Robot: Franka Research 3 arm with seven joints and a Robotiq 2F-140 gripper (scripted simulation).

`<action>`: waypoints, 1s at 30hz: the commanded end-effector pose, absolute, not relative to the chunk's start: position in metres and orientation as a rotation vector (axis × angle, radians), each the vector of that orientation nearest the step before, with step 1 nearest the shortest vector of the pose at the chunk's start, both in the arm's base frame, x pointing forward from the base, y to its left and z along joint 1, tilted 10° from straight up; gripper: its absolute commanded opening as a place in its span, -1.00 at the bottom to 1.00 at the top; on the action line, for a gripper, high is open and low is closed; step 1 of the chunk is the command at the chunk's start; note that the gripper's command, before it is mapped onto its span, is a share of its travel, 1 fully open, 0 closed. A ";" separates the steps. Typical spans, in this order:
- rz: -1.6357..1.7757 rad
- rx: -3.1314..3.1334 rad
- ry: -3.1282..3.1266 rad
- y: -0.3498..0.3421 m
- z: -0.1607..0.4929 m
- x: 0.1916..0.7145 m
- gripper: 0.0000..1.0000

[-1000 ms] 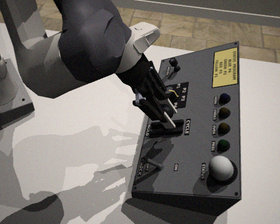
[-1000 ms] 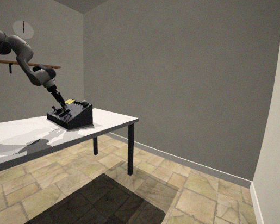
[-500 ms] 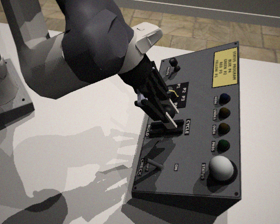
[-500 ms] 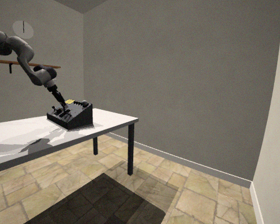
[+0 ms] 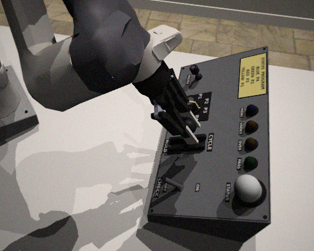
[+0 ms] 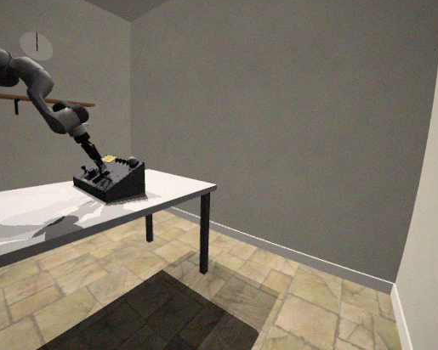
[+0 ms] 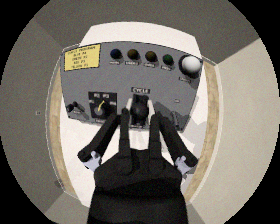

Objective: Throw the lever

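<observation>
The dark console (image 5: 214, 135) stands on the white table; it also shows in the exterior view (image 6: 110, 180) and the wrist view (image 7: 131, 91). Its lever runs in a black slot (image 5: 186, 144) between the labels HOLD (image 5: 166, 145) and CYCLE (image 5: 210, 142). My gripper (image 5: 194, 133) comes down from the left and is shut on the lever's dark knob (image 5: 190, 123). The knob sits toward the CYCLE end of the slot. In the wrist view the knob (image 7: 139, 106) lies between my two fingers, just below the CYCLE label (image 7: 139, 90). The lever's stem is hidden by the fingers.
On the console are a P1–P4 rotary selector (image 5: 199, 105), a small black toggle (image 5: 196, 71), a CHECK toggle (image 5: 173, 184), several dark lamps (image 5: 251, 135), a white STATUS dome (image 5: 248, 188) and a yellow label (image 5: 252, 75). The robot base (image 5: 4, 105) stands at the left.
</observation>
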State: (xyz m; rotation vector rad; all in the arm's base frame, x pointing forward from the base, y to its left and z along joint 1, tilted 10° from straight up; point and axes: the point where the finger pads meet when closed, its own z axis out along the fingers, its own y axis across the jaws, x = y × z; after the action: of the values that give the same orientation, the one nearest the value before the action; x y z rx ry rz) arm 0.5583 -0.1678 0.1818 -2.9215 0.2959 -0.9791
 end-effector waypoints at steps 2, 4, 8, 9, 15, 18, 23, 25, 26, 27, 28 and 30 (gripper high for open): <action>-0.974 -2.910 0.323 -0.166 0.181 0.558 -1.00; -0.974 -2.910 0.323 -0.166 0.181 0.558 -1.00; -0.974 -2.910 0.323 -0.166 0.181 0.558 -0.12; -0.974 -2.910 0.323 -0.166 0.181 0.558 -0.12; -0.974 -2.910 0.323 -0.166 0.181 0.558 -0.12; -0.974 -2.910 0.323 -0.166 0.181 0.558 -0.12; -0.974 -2.910 0.323 -0.166 0.181 0.558 -0.12; -0.974 -2.910 0.323 -0.166 0.181 0.558 -0.12; -0.974 -2.910 0.323 -0.166 0.181 0.558 -0.12; -0.974 -2.910 0.323 -0.166 0.181 0.558 -0.12; -0.974 -2.910 0.323 -0.166 0.182 0.558 -0.12; -0.974 -2.910 0.322 -0.166 0.184 0.556 -0.12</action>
State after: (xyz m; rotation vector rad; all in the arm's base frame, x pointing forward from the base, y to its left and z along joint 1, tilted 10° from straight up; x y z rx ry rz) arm 0.5579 -0.1668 0.1822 -2.9158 0.3086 -0.9764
